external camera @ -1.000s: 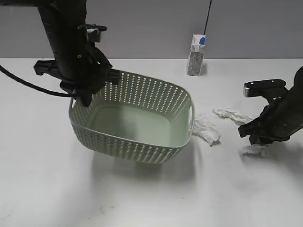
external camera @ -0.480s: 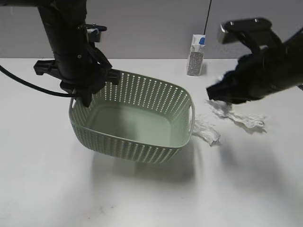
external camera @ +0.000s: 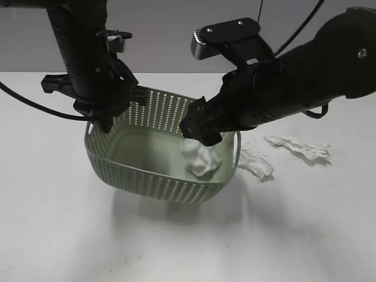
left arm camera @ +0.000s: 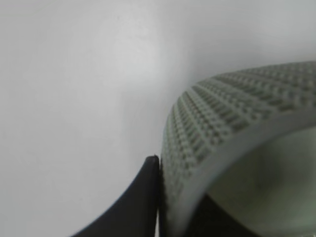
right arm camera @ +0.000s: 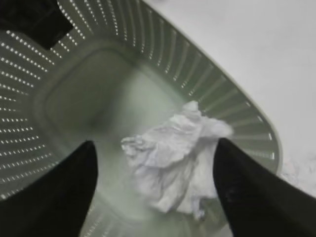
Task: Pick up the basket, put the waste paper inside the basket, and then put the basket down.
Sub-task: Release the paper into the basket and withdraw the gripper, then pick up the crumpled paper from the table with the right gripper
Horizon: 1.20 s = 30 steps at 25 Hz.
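The pale green basket hangs tilted a little above the white table. My left gripper is shut on its left rim; in the left wrist view the slotted wall sits pinched between the dark fingers. My right gripper hovers over the basket's right half, open. A crumpled white waste paper sits inside the basket just below it. In the right wrist view this paper shows between the two spread fingers, on the basket bottom.
Two more crumpled papers lie on the table right of the basket, one near its right handle and one farther right. The right arm stretches across the back right and hides what stands behind it.
My right gripper lifted a paper from the table's right side and carried it left over the basket. It has opened, and the paper is now inside. The left arm and basket stayed still.
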Each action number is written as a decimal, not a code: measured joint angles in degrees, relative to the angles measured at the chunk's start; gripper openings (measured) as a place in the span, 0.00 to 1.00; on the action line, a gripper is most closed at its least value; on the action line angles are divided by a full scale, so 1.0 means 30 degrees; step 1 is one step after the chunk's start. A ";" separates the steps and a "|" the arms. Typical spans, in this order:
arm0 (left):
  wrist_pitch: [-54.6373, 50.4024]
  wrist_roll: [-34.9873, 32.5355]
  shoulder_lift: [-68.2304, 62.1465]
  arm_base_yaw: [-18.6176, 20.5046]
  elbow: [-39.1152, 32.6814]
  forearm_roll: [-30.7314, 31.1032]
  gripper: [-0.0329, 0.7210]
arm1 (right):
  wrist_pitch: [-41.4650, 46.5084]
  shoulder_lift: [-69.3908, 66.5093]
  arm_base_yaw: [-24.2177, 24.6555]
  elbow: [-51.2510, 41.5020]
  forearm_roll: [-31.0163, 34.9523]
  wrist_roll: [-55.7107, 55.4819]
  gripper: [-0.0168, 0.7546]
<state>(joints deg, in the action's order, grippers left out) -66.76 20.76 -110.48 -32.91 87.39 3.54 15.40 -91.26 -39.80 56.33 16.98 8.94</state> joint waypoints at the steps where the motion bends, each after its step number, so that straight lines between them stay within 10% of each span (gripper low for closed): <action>1: -0.0052 0.0000 0.0000 0.0000 0.0000 0.0000 0.09 | 0.0177 -0.0025 0.0031 0.0081 -0.0404 0.0025 0.81; 15: -0.0304 -0.0016 0.0000 0.0000 0.0000 0.0000 0.09 | 0.2008 -0.1474 0.9061 0.0481 -0.3161 -0.1065 0.79; 24: -0.0416 -0.0016 0.0000 0.0000 0.0000 0.0000 0.09 | 0.1357 -0.7013 0.9791 0.0423 -0.4151 -0.0868 0.79; 27: -0.0416 0.0001 0.0000 0.0000 0.0000 0.0000 0.09 | 0.0993 -0.7116 0.9791 0.0447 -0.4311 -0.0868 0.67; 30: -0.0425 -0.0014 0.0000 0.0000 0.0000 0.0000 0.10 | 0.0971 -0.7074 0.9791 0.0447 -0.4738 -0.0868 0.32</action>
<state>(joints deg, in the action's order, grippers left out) -68.03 20.72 -110.48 -32.91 87.39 3.54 18.32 -112.48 -10.43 57.67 2.77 6.34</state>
